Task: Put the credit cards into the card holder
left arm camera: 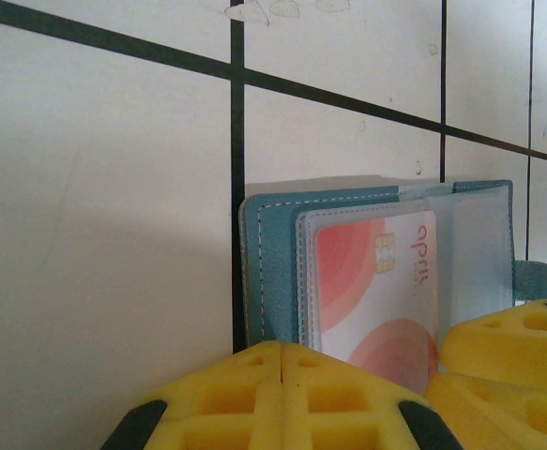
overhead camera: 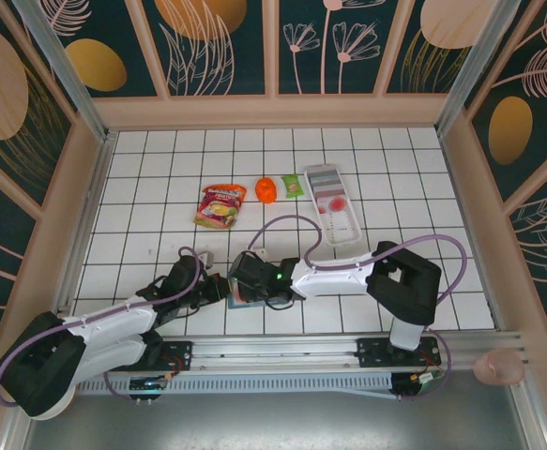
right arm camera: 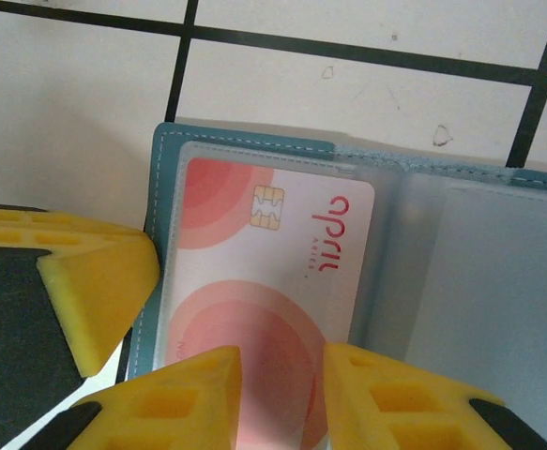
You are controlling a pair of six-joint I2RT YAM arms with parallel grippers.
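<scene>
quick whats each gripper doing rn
left gripper: shut, gripping the edge of the card holder
right gripper: open, fingers apart over the credit card, no clear grip on it

occlusion log | credit card [right arm camera: 254, 272]: lower end hidden under right gripper [right arm camera: 281, 375] fingers and cut by frame bottom; small print beside its logo too small to read | card holder [right arm camera: 163, 187]: right leaf cut off at frame edge; in top view mostly covered by right gripper | white tray [overhead camera: 348, 230]: contents too small to tell
</scene>
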